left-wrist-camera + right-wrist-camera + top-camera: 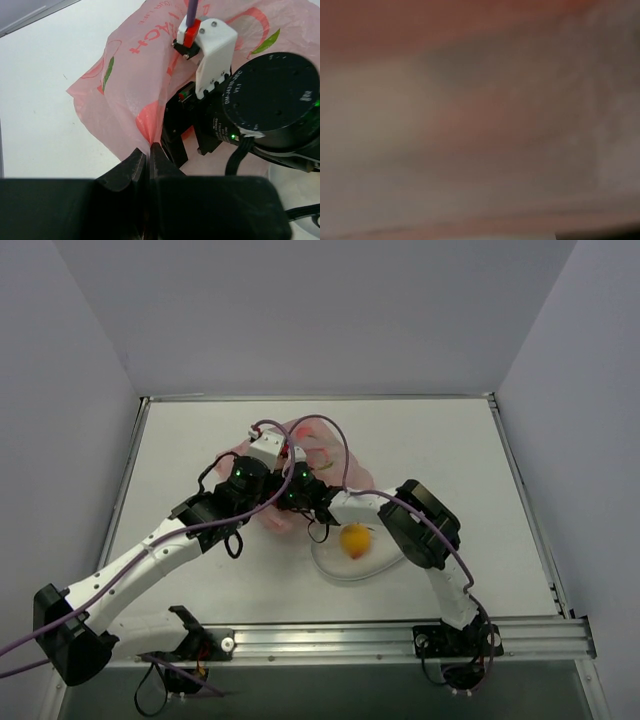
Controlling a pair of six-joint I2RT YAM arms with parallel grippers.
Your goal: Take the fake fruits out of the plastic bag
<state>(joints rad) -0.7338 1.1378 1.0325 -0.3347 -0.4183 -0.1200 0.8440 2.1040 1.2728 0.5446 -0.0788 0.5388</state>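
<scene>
Bag (131, 80) between closed left fingers (128, 172)

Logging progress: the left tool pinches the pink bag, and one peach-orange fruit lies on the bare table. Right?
No. The top external view shows the peach-orange fruit lying on the white plate instead. The left tool does pinch the pink bag.

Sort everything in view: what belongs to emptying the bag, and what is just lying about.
Belongs to the job:
plastic bag
peach-orange fake fruit, already out and on the plate
left gripper, shut on a fold of the bag
white plate under the fruit

Just in view:
table
purple cable
</scene>
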